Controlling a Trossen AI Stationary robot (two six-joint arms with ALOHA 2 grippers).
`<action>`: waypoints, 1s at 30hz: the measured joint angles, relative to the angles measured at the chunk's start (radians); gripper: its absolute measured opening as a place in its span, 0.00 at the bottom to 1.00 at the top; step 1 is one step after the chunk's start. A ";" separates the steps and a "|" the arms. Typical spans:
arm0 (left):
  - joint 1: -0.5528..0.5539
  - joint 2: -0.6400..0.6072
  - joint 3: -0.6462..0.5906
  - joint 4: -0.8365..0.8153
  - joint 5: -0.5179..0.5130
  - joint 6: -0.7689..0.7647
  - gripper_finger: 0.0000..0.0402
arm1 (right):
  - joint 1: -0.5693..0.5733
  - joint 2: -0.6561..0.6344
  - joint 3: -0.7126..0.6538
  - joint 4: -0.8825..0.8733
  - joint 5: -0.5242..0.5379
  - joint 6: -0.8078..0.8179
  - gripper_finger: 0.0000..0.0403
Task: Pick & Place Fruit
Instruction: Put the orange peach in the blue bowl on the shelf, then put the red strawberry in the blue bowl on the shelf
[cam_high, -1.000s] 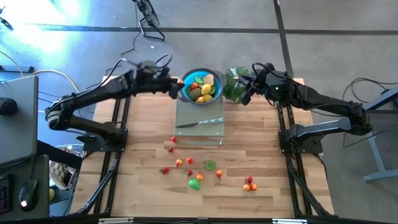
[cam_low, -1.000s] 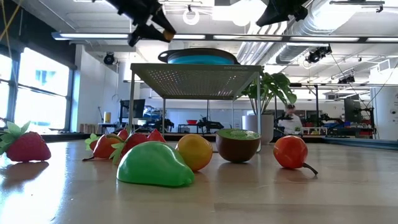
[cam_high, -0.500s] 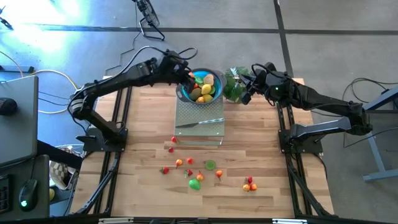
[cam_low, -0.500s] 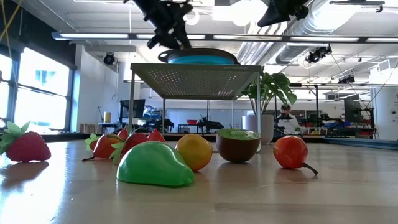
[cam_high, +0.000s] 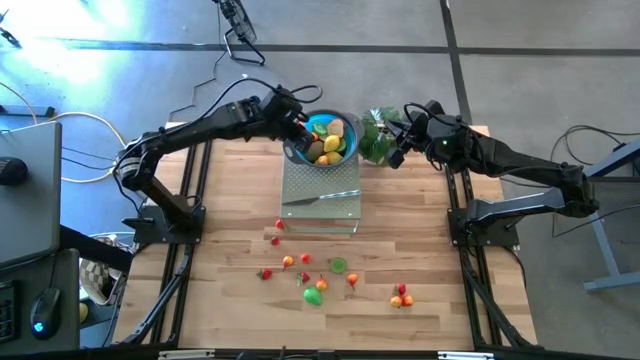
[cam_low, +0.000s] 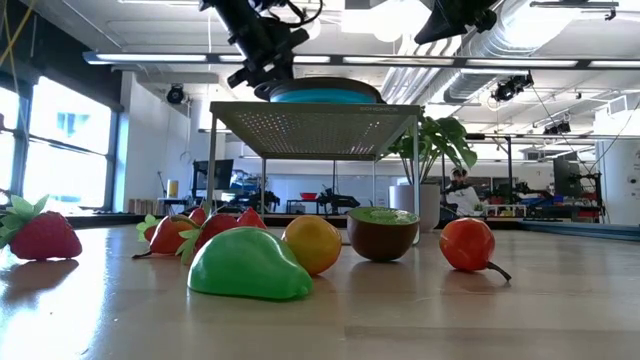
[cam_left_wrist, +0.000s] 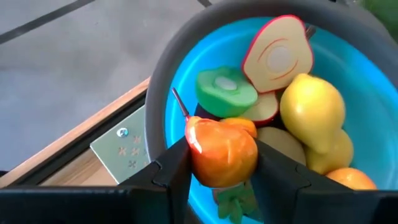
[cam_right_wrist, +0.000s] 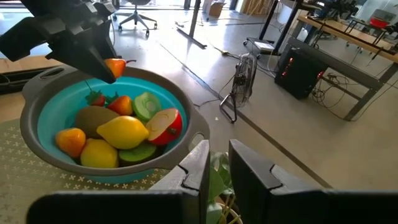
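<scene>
Left gripper (cam_left_wrist: 221, 165) of mine was over the near-left rim of the blue bowl (cam_high: 298, 152), at about nine o'clock of the bowl in the high view, and its fingers (cam_left_wrist: 168, 171) were clamped on an orange-red pear-shaped fruit (cam_left_wrist: 222, 150) with a thin stem. In my right wrist view that same fruit (cam_right_wrist: 114, 66) hung just above the bowl's rim, not yet inside.

And the bowl was already busy! It held a yellow lemon (cam_right_wrist: 127, 132), a red apple half (cam_right_wrist: 166, 124), green kiwi slices (cam_right_wrist: 147, 104), a brown kiwi (cam_right_wrist: 94, 118), a strawberry (cam_right_wrist: 96, 98) and an orange piece (cam_right_wrist: 70, 140). The bowl sat on a perforated metal stand (cam_high: 320, 195), with a silver knife (cam_high: 322, 197) lying across the stand at six o'clock of the bowl.

My right gripper (cam_right_wrist: 217, 162) waited at three o'clock of the bowl, by the leafy green plant (cam_high: 375, 138), fingers drawn nearly together with only a narrow gap and nothing between them.

More fruit lay loose on the wooden table (cam_high: 230, 240) toward six o'clock: a green pear (cam_low: 248, 265), a yellow-orange one (cam_low: 313, 243), a halved kiwi (cam_low: 382, 232), a red-orange one with a stem (cam_low: 467, 244) and strawberries (cam_low: 40, 235).
</scene>
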 joint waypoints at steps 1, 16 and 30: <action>0.000 0.000 0.000 0.000 0.000 0.000 0.36 | 0.000 0.000 0.000 0.000 0.000 0.000 0.13; 0.000 -0.022 0.000 0.005 0.044 -0.004 0.53 | 0.000 0.000 0.000 0.000 0.000 0.003 0.13; -0.013 -0.174 0.000 -0.200 0.213 -0.043 0.25 | 0.000 0.000 0.000 0.001 -0.003 0.010 0.13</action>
